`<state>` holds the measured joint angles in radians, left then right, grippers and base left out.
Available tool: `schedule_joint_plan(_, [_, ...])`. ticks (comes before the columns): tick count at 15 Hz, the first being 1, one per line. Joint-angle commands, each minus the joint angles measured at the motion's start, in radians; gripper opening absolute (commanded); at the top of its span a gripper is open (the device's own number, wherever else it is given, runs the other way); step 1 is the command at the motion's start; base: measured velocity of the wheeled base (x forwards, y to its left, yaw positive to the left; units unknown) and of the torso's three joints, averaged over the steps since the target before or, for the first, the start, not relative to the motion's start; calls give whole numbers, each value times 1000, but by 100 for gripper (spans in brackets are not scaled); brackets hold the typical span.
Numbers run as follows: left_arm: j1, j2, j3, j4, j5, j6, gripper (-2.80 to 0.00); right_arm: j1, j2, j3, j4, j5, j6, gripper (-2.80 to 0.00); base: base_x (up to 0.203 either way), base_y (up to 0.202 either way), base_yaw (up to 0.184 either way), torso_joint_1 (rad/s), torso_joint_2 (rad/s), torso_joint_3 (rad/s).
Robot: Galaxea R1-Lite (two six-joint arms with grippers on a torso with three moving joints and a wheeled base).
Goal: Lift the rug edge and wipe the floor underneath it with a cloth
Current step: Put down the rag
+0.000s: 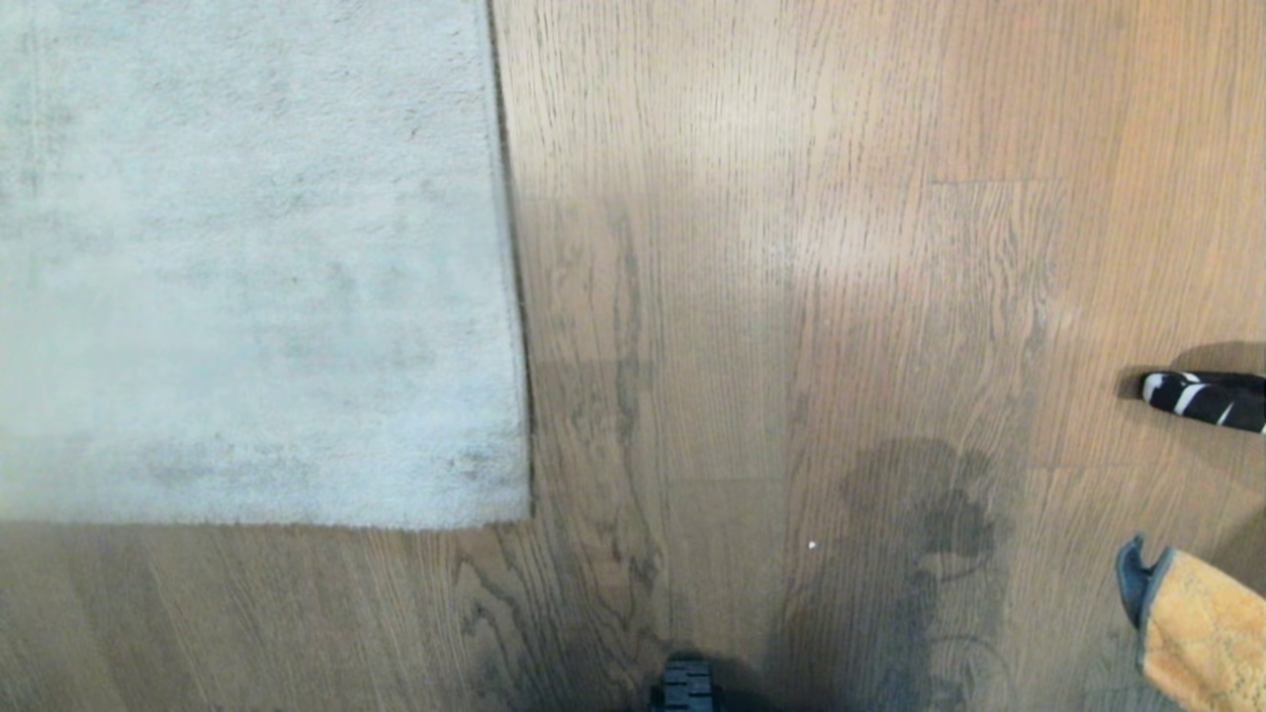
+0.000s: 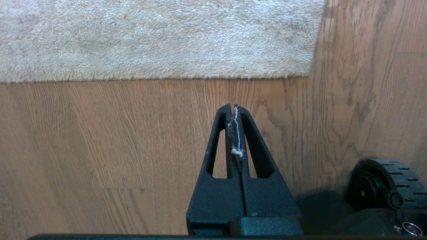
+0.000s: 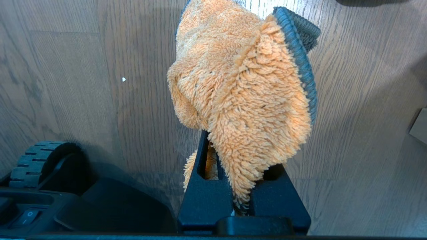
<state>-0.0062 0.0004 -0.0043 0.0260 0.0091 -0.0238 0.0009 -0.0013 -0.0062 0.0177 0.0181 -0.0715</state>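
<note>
While the right hand (image 3: 233, 186) clamps a fluffy orange cloth (image 3: 243, 100), the pale grey rug edge (image 1: 519, 396) lies flat, left hand (image 2: 233, 108) pressed together.

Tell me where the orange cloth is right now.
The orange cloth is clamped in the right gripper, above the bare floor; in the head view it shows at the lower right edge, far from the rug.

Striped object (image 1: 1209, 398) cut off at edge
</note>
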Motion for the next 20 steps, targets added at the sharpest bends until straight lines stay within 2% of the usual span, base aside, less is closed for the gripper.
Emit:
schedule_joint_plan(1, [0,0,0,0,0,-1,-280,1,2,-21,12,2,-5,-280,0,0,0,0,0,0])
schedule_joint_plan(5, [0,0,0,0,0,-1,-280,0,14,-136,166,4,-8,-280,0,0,0,0,0,0])
schedule_joint_plan(9, [0,0,0,0,0,-2,-280,5,183,-199,139,5,-21,-280,0,0,0,0,0,0])
schedule_joint_plan(11, [0,0,0,0,0,-1,-280,37,297,-230,97,5,-25,-280,0,0,0,0,0,0])
schedule_joint_plan(15, [0,0,0,0,0,-1,-280,117,614,-241,-124,5,-24,-280,0,0,0,0,0,0])
schedule_joint_plan(18, [0,0,0,0,0,-1,-280,131,917,-246,-361,4,-4,-280,0,0,0,0,0,0])
schedule_joint_plan(20, [0,0,0,0,0,-1,-280,113,1109,-260,-539,2,7,-280,0,0,0,0,0,0])
